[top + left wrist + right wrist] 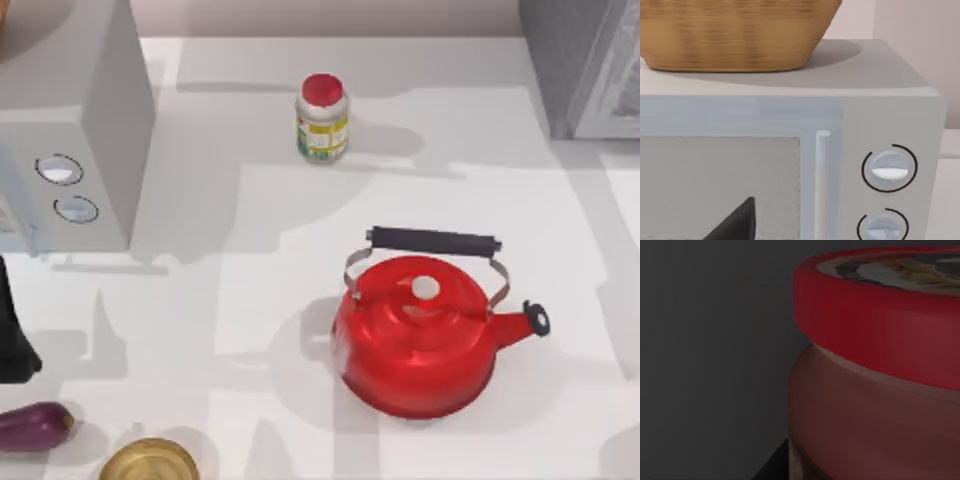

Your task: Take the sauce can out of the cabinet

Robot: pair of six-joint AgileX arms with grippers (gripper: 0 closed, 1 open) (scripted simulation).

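Note:
The sauce can (875, 390) looms very close in the right wrist view, with a red-rimmed top, a dark printed centre and a red-orange body. It stands against the cabinet's dark inner wall (710, 340). A dark part of my right gripper (772, 467) shows just beside the can's base. The cabinet (585, 60), dark grey with a paler door panel, stands at the table's back right corner. My left gripper (14, 345) is parked at the left edge, in front of the microwave.
A light-grey microwave (70, 130) with two dials stands back left, a wicker basket (735, 35) on top. A white jar (322, 118) with a red cap stands at the back middle. A red kettle (420, 335) sits centre right. An eggplant (35, 425) and a brass bowl (150, 462) lie front left.

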